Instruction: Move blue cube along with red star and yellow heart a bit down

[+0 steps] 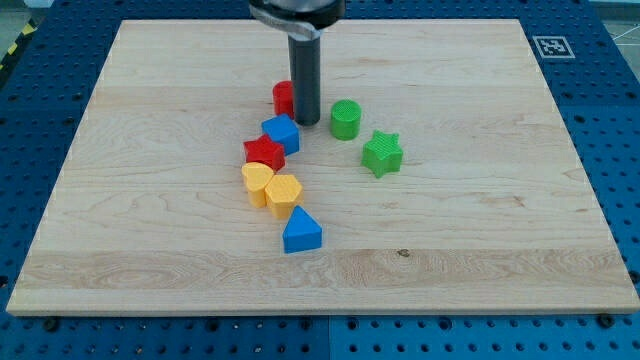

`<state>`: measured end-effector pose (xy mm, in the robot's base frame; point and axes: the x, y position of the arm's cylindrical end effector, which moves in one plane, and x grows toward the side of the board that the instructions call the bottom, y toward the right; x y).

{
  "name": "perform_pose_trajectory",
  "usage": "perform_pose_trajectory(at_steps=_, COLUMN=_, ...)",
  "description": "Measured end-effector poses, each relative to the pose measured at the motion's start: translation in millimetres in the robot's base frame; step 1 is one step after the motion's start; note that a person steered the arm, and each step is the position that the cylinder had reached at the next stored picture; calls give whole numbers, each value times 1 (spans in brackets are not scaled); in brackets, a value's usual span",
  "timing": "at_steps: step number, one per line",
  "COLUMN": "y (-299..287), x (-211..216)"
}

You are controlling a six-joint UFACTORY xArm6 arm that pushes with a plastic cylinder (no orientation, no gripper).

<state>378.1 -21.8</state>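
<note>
Approach step is pictured as my tip [305, 122], a bare gripperless rod, is poised just behind the blue plastic cube [282, 132], which is chained with the red star [264, 153] and yellow heart [257, 182]; a downward push is judged next.

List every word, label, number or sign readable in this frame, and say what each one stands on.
No readable words, brands or numbers.
Only sign: a black-and-white square fiducial marker on the blue surface just beyond the top right corner of the light wooden board; it is a pattern, not text.
The coloured plastic blocks carry no lettering, for example the blue cube beside my tip.
</note>
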Motion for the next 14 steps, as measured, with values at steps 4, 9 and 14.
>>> perform_pose_trajectory(at_steps=4, y=-42, x=0)
perform_pose_trajectory(at_steps=9, y=26, x=28)
perform_pose_trajectory(at_steps=14, y=-33, x=11)
